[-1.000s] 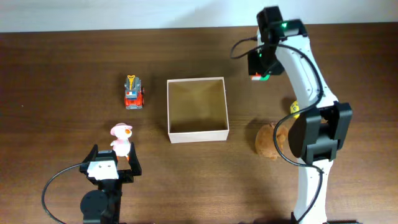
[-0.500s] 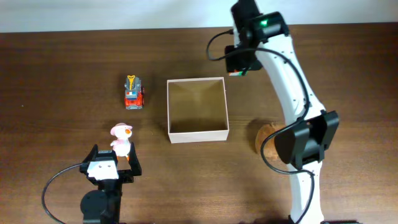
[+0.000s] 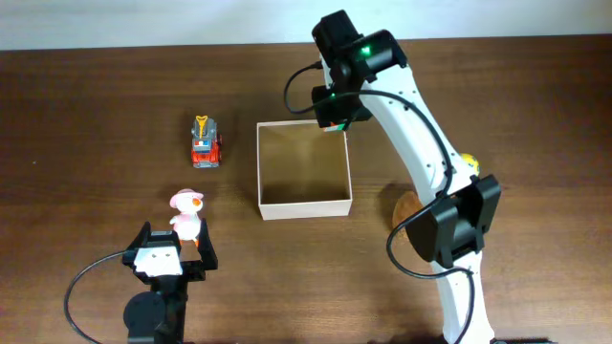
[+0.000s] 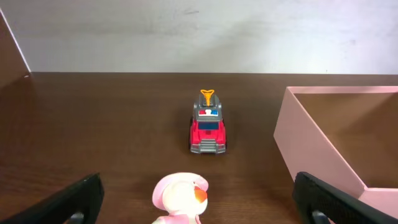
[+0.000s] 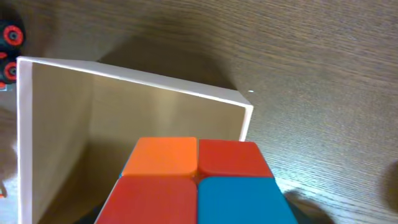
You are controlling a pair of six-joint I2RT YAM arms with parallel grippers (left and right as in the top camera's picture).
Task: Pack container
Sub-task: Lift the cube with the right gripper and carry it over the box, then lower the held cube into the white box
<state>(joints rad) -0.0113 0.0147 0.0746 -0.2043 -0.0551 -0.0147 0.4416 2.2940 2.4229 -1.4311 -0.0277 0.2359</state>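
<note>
The container, a square cream-walled box with a tan interior, sits mid-table and holds nothing; it also shows in the left wrist view and the right wrist view. My right gripper is shut on a colour-tiled cube with orange, red and blue faces, held above the container's far right corner. My left gripper is open near the front edge. A pink duck toy stands just ahead of it, between its fingers in the left wrist view.
A red toy truck stands left of the container, also in the left wrist view. A brown plush toy and a small yellow object lie right of the container, partly hidden by the right arm.
My right arm has swung left from the back right of the table to above the container's far right corner, carrying the cube. The left arm has not moved.
</note>
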